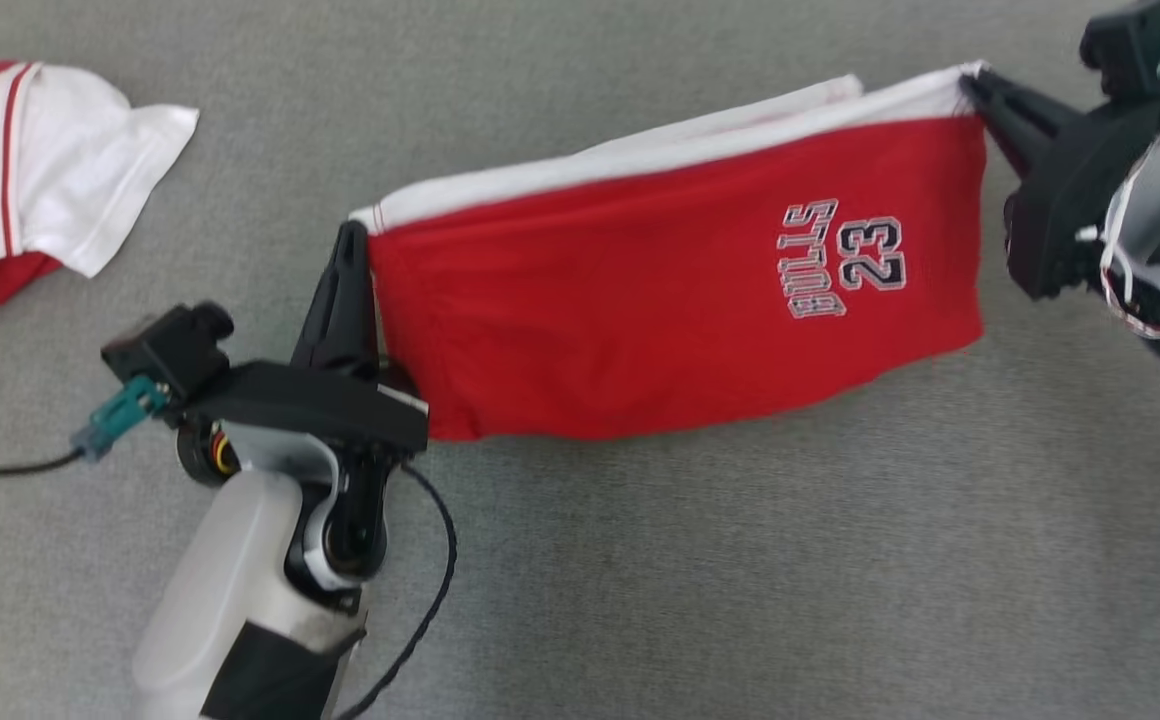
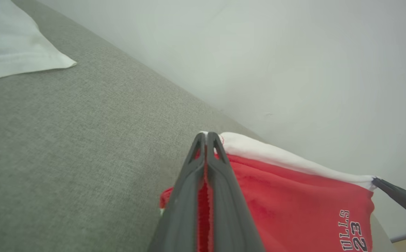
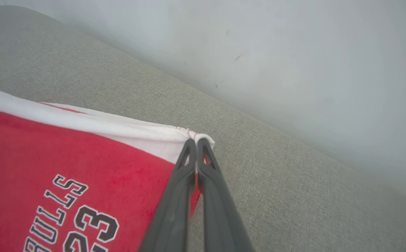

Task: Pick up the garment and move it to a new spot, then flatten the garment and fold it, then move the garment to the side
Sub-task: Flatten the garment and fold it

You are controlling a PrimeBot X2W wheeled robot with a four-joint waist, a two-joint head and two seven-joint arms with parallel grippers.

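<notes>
Garment (image 1: 680,290) stretched between left tool (image 1: 351,234), right tool (image 1: 972,82), both clamped

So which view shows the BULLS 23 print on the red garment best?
The head view: the whole print shows on the red garment, held between the left gripper and right gripper. The right wrist view has it larger but cut by the bottom edge; the left wrist view catches part, at its lower right corner.
</notes>
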